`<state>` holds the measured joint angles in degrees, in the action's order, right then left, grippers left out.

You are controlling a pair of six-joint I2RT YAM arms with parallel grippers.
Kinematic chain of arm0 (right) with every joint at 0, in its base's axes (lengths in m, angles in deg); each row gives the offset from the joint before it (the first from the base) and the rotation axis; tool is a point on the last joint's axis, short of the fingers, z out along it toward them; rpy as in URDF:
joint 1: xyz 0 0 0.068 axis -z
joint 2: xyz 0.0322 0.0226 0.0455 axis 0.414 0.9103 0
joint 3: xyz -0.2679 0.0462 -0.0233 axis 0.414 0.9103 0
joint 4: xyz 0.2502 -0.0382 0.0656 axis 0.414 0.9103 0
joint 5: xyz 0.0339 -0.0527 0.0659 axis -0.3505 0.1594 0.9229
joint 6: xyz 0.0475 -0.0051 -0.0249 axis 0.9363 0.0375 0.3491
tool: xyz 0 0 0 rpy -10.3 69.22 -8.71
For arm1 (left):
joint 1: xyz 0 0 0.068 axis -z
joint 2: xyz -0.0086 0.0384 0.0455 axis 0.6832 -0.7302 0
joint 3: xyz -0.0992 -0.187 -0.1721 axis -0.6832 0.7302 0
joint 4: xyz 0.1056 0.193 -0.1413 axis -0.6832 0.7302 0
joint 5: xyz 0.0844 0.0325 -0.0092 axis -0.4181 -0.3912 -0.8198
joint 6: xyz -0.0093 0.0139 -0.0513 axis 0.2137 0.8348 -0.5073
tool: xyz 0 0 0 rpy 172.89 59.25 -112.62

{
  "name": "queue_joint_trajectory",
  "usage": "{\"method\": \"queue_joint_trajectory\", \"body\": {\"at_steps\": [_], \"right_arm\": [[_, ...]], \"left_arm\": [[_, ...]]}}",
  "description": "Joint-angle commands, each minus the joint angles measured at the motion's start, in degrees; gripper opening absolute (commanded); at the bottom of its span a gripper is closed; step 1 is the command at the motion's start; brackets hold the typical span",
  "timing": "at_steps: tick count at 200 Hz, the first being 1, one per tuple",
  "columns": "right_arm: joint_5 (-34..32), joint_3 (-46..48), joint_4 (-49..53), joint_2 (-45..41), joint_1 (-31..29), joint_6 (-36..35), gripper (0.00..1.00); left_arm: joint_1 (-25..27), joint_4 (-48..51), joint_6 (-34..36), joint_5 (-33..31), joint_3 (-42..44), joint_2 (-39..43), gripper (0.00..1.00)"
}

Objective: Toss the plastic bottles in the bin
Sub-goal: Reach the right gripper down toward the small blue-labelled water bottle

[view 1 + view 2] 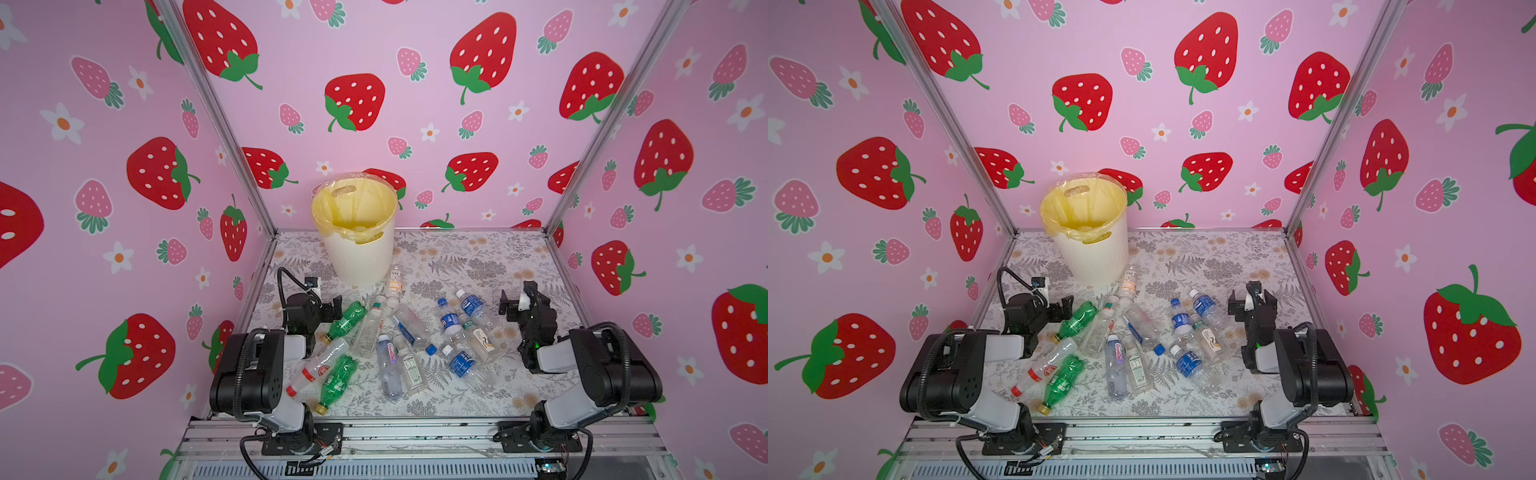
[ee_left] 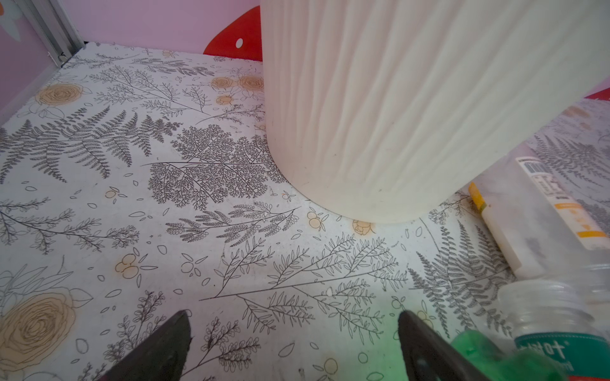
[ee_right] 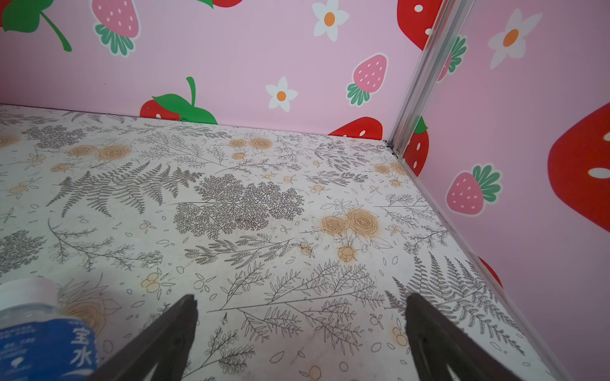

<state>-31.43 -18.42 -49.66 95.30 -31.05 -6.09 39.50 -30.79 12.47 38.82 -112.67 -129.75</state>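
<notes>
**Both grippers gaping, bottles lying loose, bin waiting at the back**

The left gripper (image 1: 334, 306) is hanging low over the table (image 1: 478, 257), its jaws standing wide apart with nothing between them. The left wrist view (image 2: 293, 316) is showing only bare fern print in the gap. A green bottle (image 1: 347, 320) is lying just beside that gripper, its base pointing away from the arm. In the left wrist view the same green bottle (image 2: 475, 349) is crowding in right beside one finger.

Over on the other side, the right gripper (image 1: 512, 305) is doing much the same, with its jaws spread wide and holding nothing (image 3: 300, 300). A blue-labelled bottle (image 1: 469, 305) is lying near it, cap toward the back wall, and it is peeking into the right wrist view (image 3: 43, 330).

Between the two arms the plastic bottles (image 1: 390, 361) are all lying on their sides in a loose scatter across the middle of the table. A second green bottle (image 1: 336, 382) is resting against a red-labelled bottle (image 1: 318, 368) at the near left.

Further back, an orange-labelled bottle (image 1: 395, 284) is lying right at the foot of the bin (image 1: 357, 249). The bin is standing upright at the back, left of centre, with its yellowish liner bag (image 1: 353, 203) folding over the rim.
</notes>
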Motion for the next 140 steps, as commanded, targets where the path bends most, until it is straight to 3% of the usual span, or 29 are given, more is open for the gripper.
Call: {"method": "queue_joint_trajectory", "body": {"at_steps": [1, 93, 114, 140], "right_arm": [[-0.7, -1.0, -0.3, 0.0, 0.2, 0.3, 0.99], [-1.7, -0.7, -0.3, -1.2, 0.1, 0.8, 0.99], [-3.2, -3.8, 9.9, -6.0, 0.0, 1.6, 0.99], [-7.2, -9.0, 23.0, -10.1, 0.0, 5.9, 0.99]], "left_arm": [[-0.3, -1.6, 1.1, 1.1, -1.2, 0.2, 0.99], [-0.1, 0.5, 0.9, 0.3, -1.8, 1.6, 0.99], [-0.1, 10.7, -0.7, -2.9, -6.2, 5.2, 0.99], [0.7, 18.3, -2.6, -11.8, -10.2, 6.8, 0.99]]}}
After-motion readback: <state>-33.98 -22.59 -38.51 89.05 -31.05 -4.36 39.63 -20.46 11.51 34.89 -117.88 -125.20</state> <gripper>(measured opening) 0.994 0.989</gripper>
